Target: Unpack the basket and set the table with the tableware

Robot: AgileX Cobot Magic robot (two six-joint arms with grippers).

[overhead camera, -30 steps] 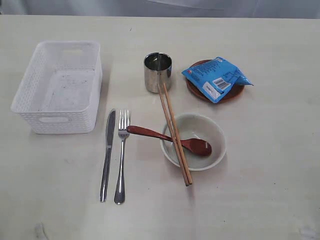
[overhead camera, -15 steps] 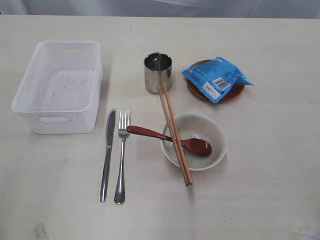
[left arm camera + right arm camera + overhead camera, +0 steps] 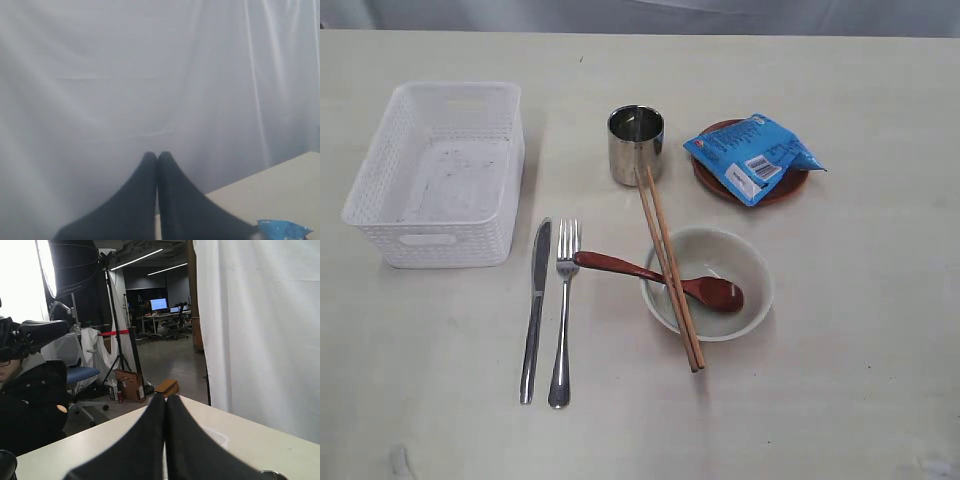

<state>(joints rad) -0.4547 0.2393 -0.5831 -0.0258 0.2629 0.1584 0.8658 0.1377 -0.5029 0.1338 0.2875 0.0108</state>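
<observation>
On the table point(image 3: 860, 330), seen from the exterior view, the basket point(image 3: 445, 245) stands at ten o'clock from the middle, upright, with its speckled floor showing in full. At five o'clock from it the knife point(image 3: 534, 310) and the fork point(image 3: 563, 315) lie side by side, just apart, handles toward six o'clock.

The cup point(image 3: 635, 145) stands upright at twelve o'clock from the middle. From its foot the chopsticks point(image 3: 668, 262) run toward five o'clock, crossing the bowl's near-nine-o'clock rim and lying over the spoon's handle. The spoon point(image 3: 655, 275) has its head in the bowl point(image 3: 748, 262) and its handle pointing to ten o'clock, ending right at the fork's neck; whether the two touch I cannot tell. So the chopsticks bar the spoon and part of the bowl's mouth.

At one o'clock from the bowl sits the plate point(image 3: 703, 174), mostly covered by the blue snack packet point(image 3: 753, 157) lying across it.

The left gripper point(image 3: 158, 157) has its jaws pressed together on nothing, facing a white curtain point(image 3: 150, 75). The right gripper point(image 3: 165, 399) is likewise pressed together, holding nothing, above the table's edge.
</observation>
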